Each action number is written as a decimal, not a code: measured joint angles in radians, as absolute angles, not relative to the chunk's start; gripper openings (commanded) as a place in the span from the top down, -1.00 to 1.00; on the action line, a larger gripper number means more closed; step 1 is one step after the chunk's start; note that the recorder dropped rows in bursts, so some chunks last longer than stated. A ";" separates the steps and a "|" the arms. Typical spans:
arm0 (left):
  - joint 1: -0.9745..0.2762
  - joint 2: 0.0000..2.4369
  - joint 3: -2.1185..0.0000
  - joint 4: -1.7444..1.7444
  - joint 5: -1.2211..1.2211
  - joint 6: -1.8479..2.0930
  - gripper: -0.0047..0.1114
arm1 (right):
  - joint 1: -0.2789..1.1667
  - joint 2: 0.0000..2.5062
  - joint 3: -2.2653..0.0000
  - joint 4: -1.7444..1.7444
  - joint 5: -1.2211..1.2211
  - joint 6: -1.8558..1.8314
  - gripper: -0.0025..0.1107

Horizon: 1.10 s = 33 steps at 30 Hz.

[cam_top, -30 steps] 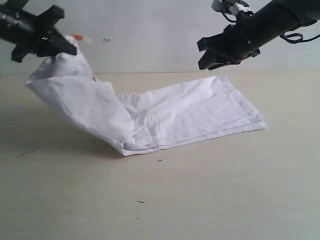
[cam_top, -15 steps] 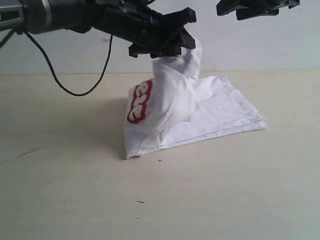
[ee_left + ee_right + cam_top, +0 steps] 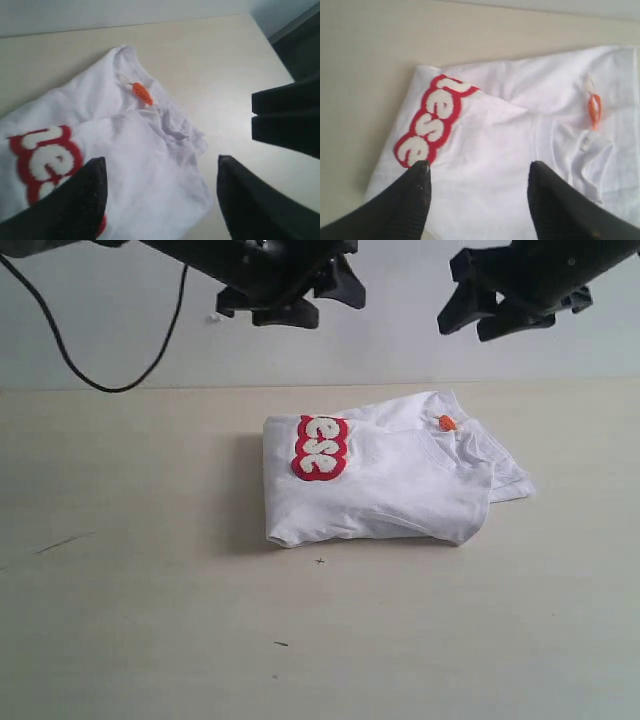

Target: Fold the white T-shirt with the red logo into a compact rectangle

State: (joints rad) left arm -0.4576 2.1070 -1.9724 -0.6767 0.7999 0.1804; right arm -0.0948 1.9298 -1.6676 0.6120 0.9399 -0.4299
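The white T-shirt with the red logo point(image 3: 390, 485) lies folded on the table, a rough rectangle with the red-outlined lettering point(image 3: 320, 448) on top at its left end and the orange neck tag point(image 3: 446, 422) at the right. My left gripper point(image 3: 290, 302) hangs open well above the shirt's left part, holding nothing; in its wrist view the shirt point(image 3: 125, 150) shows between the fingers point(image 3: 160, 167). My right gripper point(image 3: 510, 310) hovers open above the shirt's right side, empty too; its wrist view point(image 3: 477, 172) looks down on the shirt point(image 3: 520, 145) and tag point(image 3: 594, 111).
The beige table point(image 3: 150, 620) spreads around the shirt, with a few small dark specks point(image 3: 280, 644) near the front. A black cable point(image 3: 60, 340) droops from the left arm at the back left. A pale wall stands behind.
The left gripper carried the collar end over to the right, let go and rose. The shirt now lies flat and folded with the logo up. The right gripper stayed high.
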 measured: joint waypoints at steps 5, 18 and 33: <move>-0.424 2.054 -1.972 -0.479 0.894 0.116 -0.14 | -0.153 2.069 -1.665 0.620 0.944 -0.418 -0.04; -0.391 2.019 -1.974 -0.396 0.947 0.097 -0.14 | -0.165 2.298 -1.713 0.586 0.897 -0.400 -0.04; -0.391 2.019 -1.974 -0.378 0.947 0.099 -0.14 | -0.165 2.363 -1.770 0.582 0.918 -0.389 0.01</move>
